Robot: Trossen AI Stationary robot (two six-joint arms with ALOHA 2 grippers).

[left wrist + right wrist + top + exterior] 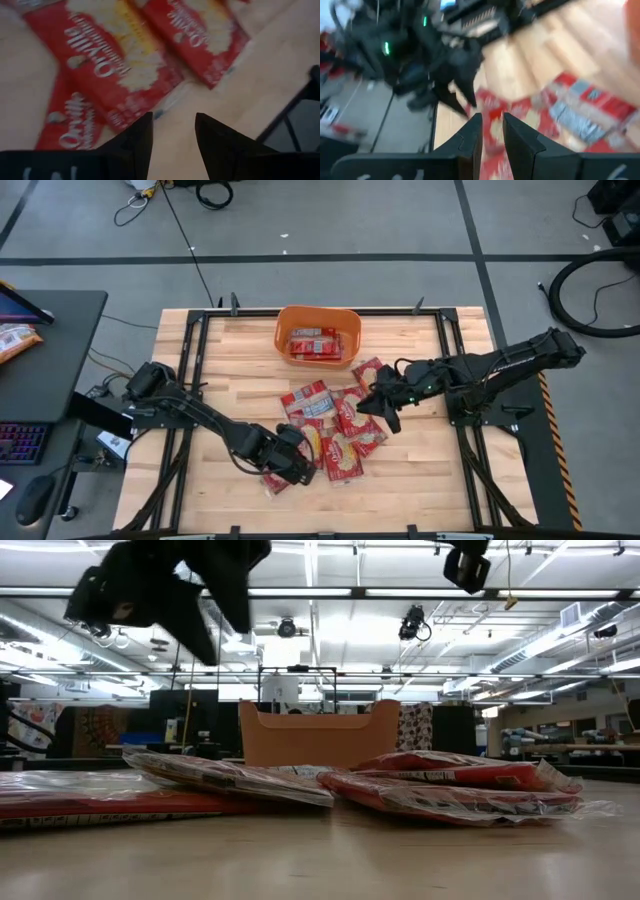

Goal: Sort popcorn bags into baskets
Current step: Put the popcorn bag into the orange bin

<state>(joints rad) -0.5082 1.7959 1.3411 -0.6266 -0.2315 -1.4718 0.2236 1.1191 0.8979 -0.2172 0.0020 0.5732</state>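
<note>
Several red popcorn packets [330,425] lie flat and overlapping in a pile at the table's middle; they also show in the low view [440,785] and in the left wrist view [115,65]. The orange basket [318,310] stands at the far edge with packets inside [312,343], and its wall [315,735] rises behind the pile. My left gripper [300,468] [172,127] hovers open above the pile's near-left corner. My right gripper [378,408] [492,127] hangs over the pile's right side with a narrow gap between its fingers. That view is blurred.
Bare wood lies left of the pile [220,360] and at the near right [420,470]. Black frame rails [455,380] run along both table sides. A dark desk [60,330] at the left carries an orange snack bag [15,340] and a keyboard. Cables lie on the floor.
</note>
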